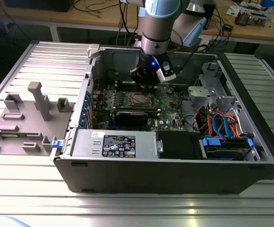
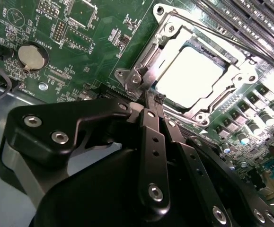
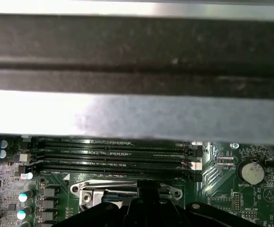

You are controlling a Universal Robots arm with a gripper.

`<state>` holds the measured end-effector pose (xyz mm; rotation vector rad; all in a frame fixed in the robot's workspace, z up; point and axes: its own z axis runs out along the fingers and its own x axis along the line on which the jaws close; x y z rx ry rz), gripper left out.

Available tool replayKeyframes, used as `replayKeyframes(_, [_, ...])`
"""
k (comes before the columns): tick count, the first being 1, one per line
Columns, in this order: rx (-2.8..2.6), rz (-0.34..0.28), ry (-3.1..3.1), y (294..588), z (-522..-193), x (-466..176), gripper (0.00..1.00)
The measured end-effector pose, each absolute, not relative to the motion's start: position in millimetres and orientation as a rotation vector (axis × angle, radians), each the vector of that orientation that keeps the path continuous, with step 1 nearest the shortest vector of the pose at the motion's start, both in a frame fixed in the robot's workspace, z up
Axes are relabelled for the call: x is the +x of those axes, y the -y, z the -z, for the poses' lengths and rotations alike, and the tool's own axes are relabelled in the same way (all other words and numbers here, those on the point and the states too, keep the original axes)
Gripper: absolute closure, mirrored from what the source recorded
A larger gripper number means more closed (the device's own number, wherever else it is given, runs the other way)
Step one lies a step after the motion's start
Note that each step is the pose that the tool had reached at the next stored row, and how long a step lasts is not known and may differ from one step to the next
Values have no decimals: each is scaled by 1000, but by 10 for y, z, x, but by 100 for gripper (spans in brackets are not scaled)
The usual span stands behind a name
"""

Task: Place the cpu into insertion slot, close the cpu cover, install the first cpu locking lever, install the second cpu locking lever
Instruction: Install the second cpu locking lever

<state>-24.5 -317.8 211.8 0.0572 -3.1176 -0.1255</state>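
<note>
A: Exterior view, left to right: a grey parts tray (image 1: 28,118) at the left, then the open computer case (image 1: 174,165), with the gripper (image 1: 148,80) above centre, hanging over the motherboard (image 1: 167,101). Where is the cpu?

B: In the second wrist view the cpu (image 2: 189,78) sits in its slot in the upper right, the cpu cover (image 2: 200,59) lying flat around it. The gripper (image 2: 148,101) comes up from the lower centre; its fingers are pressed together, holding nothing, their tip touching a locking lever (image 2: 139,78) at the socket corner facing them.
</note>
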Motion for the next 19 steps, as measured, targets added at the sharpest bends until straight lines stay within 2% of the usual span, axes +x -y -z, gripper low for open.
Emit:
replayKeyframes(9, [58,125,3118,3187,-2340,-243,89])
replayKeyframes(12, [58,125,3118,3326,-2336,-244,89])
replayKeyframes(19, [58,125,3118,3370,-2287,-244,89])
